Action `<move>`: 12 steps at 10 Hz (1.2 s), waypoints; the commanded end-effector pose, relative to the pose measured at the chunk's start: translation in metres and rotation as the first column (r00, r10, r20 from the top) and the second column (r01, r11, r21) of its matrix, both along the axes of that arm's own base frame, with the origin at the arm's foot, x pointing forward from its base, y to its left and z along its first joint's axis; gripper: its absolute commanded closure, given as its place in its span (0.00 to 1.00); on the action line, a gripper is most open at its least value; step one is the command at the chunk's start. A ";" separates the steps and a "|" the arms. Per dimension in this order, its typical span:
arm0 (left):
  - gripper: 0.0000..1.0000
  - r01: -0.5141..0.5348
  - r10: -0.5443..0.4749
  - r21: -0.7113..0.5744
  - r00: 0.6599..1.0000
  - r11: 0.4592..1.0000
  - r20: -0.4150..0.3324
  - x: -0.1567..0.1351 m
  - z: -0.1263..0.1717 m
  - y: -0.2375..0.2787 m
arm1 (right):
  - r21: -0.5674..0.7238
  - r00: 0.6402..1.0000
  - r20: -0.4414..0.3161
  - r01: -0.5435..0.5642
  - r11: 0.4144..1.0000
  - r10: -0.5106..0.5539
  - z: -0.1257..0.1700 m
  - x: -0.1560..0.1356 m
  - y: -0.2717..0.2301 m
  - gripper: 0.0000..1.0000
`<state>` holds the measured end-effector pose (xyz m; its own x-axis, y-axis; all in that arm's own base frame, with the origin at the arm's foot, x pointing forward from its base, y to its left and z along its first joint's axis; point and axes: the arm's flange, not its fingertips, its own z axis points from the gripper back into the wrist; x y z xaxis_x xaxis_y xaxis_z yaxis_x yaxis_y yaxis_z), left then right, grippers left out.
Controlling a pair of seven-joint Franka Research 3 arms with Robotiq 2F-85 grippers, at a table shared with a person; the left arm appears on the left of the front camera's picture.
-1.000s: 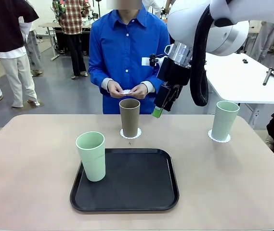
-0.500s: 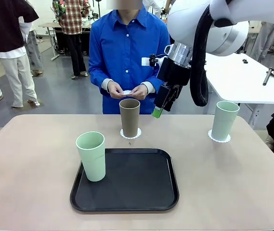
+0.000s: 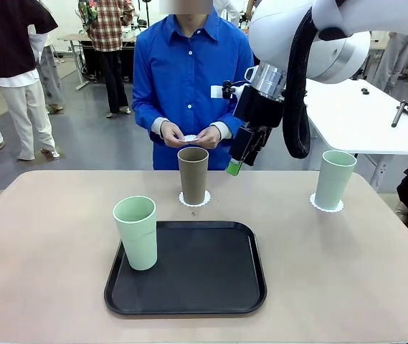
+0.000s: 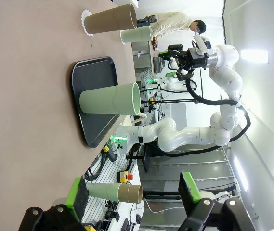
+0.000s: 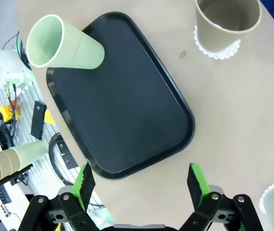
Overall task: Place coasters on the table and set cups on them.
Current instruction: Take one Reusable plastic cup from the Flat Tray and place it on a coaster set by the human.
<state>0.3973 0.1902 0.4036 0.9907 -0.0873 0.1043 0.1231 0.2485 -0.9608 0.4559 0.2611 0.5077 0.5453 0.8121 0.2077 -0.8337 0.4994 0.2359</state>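
While the person in the blue shirt stands at the far edge, pinching a small white lacy paper coaster [image 3: 188,137] between both hands [image 3: 189,134], the big beige-pink counter [image 3: 46,287] with its rounded corners carries three tall, tapered matte cups. All three stand upright, long axis vertical, mouths open to the ceiling and narrower at the base.

The olive-brown cup [image 3: 193,175] sits on a scalloped white paper coaster [image 3: 205,201] at the middle of the far edge. A pale mint green cup [image 3: 333,179] sits on another such coaster [image 3: 317,206] toward the far right corner.

The second pale mint green cup [image 3: 136,233] stands inside the flat black rounded-corner tray [image 3: 204,279], close to its left rim. The tray lies at the middle of the near edge and holds nothing else. The cups whose insides can be seen look empty.

The right gripper [image 5: 139,179] hangs in the air above the far edge, between the brown cup and the right-hand mint one, its green-padded fingers spread wide with nothing between them. The left gripper [image 4: 133,192] is likewise released, its fingers apart and empty, looking along the counter at the tray.
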 end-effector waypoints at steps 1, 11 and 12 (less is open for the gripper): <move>0.00 -0.004 0.004 -0.007 1.000 1.000 0.007 -0.001 0.002 0.000 | -0.018 0.992 -0.026 0.123 0.992 -0.123 0.001 -0.012 -0.019 0.00; 0.00 -0.004 0.004 -0.007 1.000 1.000 0.007 -0.001 0.002 0.000 | -0.259 0.707 -0.037 0.676 0.690 -0.706 -0.018 -0.068 -0.203 0.00; 0.00 -0.004 0.004 -0.007 1.000 1.000 0.007 -0.001 0.002 0.000 | -0.257 0.728 -0.039 0.654 0.711 -0.684 -0.009 -0.066 -0.198 0.00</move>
<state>0.3972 0.1905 0.4036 0.9908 -0.0864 0.1042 0.1227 0.2485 -0.9608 0.3895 0.0537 0.4950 0.9748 0.2203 -0.0346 -0.2136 0.9670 0.1387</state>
